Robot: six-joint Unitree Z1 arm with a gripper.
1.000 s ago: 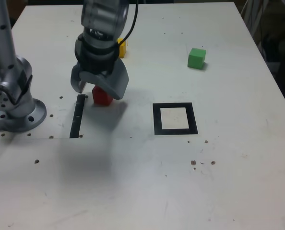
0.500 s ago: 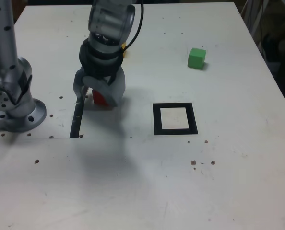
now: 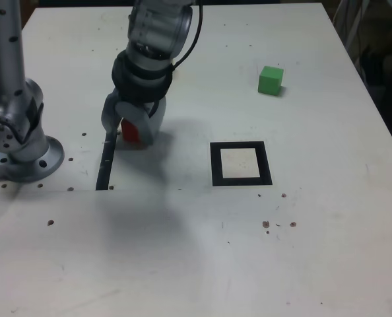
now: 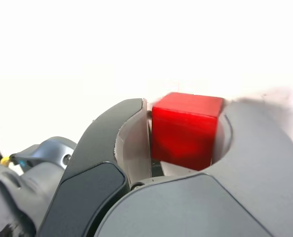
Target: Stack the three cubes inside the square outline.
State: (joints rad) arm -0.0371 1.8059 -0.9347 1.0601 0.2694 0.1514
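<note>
Red cube point(image 4: 183, 131) | between the jaws (bright little thing) | clamped or loose: cannot tell

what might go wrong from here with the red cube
The red cube sits slightly turned between the gripper's jaws, so it might twist or be pinched unevenly as they close. The square outline lies a fair way off to the exterior view's right, so a weak grip could let the cube slip on the way there.
</note>
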